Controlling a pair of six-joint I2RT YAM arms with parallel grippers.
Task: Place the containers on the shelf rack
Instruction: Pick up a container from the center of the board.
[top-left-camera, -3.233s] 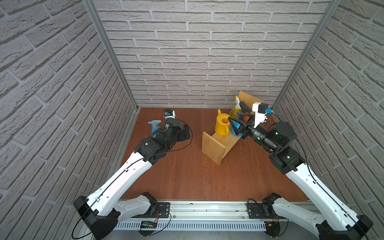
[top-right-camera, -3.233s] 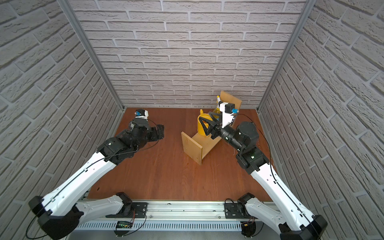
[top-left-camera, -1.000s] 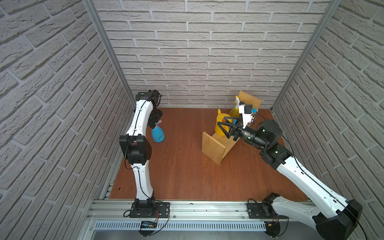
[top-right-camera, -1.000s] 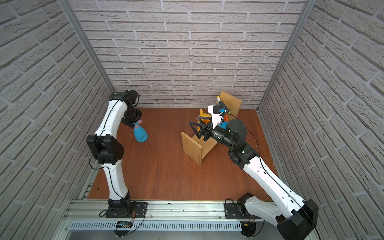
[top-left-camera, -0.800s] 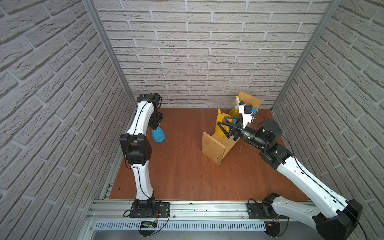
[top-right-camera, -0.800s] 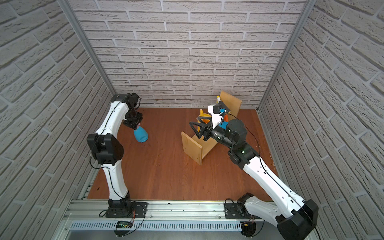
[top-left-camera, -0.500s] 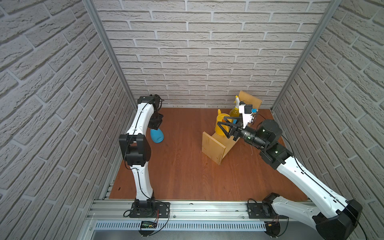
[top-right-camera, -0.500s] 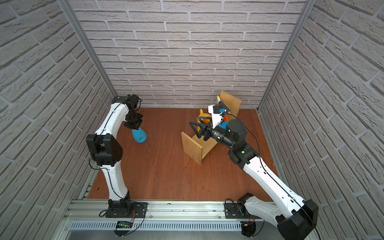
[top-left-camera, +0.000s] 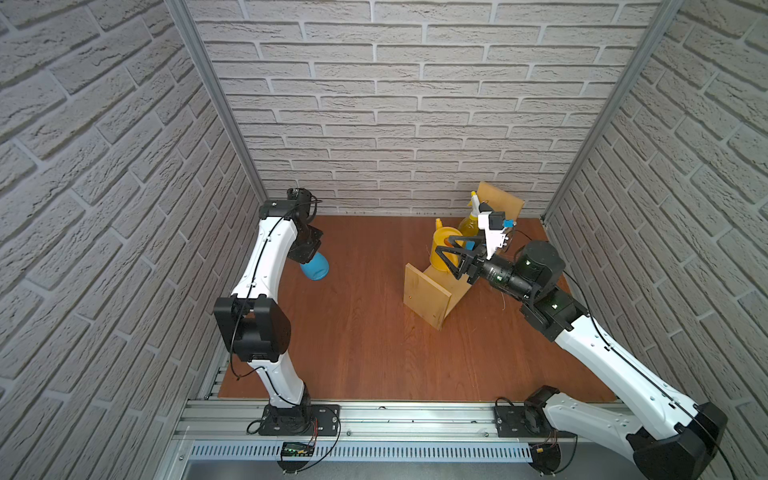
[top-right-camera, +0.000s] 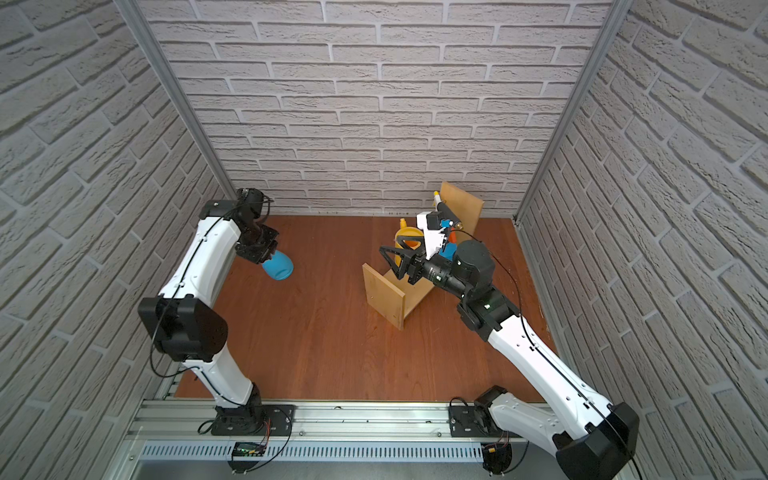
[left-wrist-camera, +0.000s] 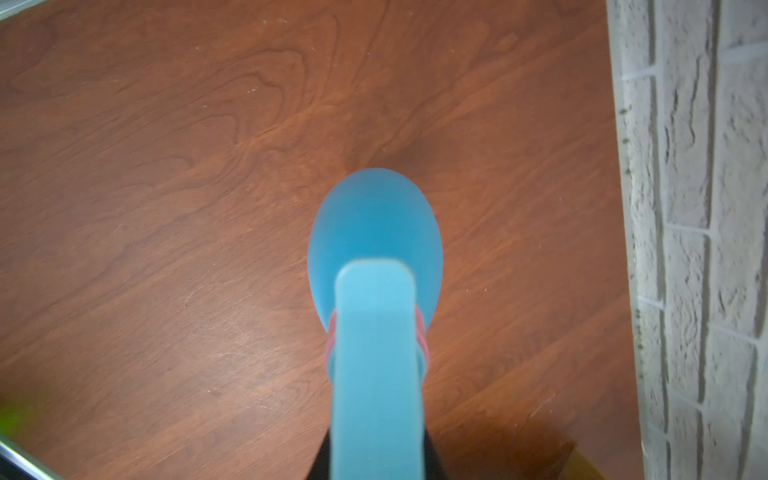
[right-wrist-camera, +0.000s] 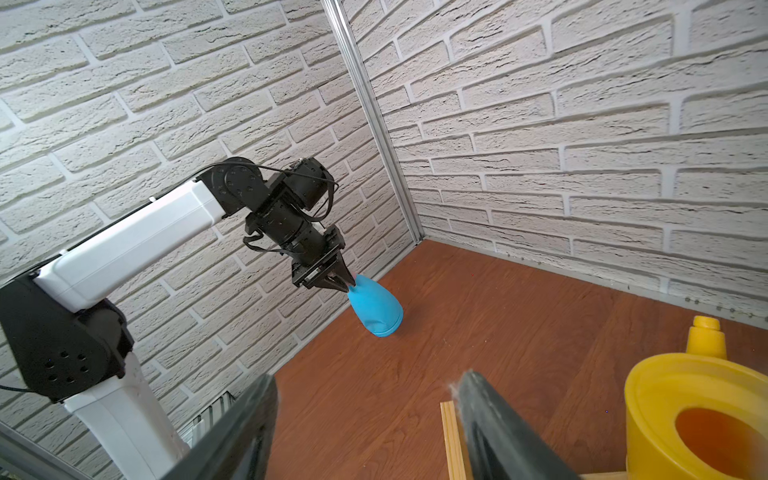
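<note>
Compared with a second ago, the left tool (right-wrist-camera: 348, 286) is now pressed together on the pink-collared neck end of the light-blue spray bottle (right-wrist-camera: 376, 309). That bottle tilts with its base at or barely above the desk (top-left-camera: 374, 332), well apart from the shelf rack (top-left-camera: 428, 295); whether it touches I cannot tell. The right tool (top-right-camera: 389, 244) hangs spread and empty over the rack's board, just beside the yellow watering can (top-left-camera: 441, 249), with the translucent yellow spray bottle (top-left-camera: 468, 224) standing further along the rack. Such a narrow pinch probably lets the bottle swing or slip during the long carry to the rack. Arriving, it could clip the rack's near end panel, topple the can, or meet the right arm, which occupies the free stretch of board.
</note>
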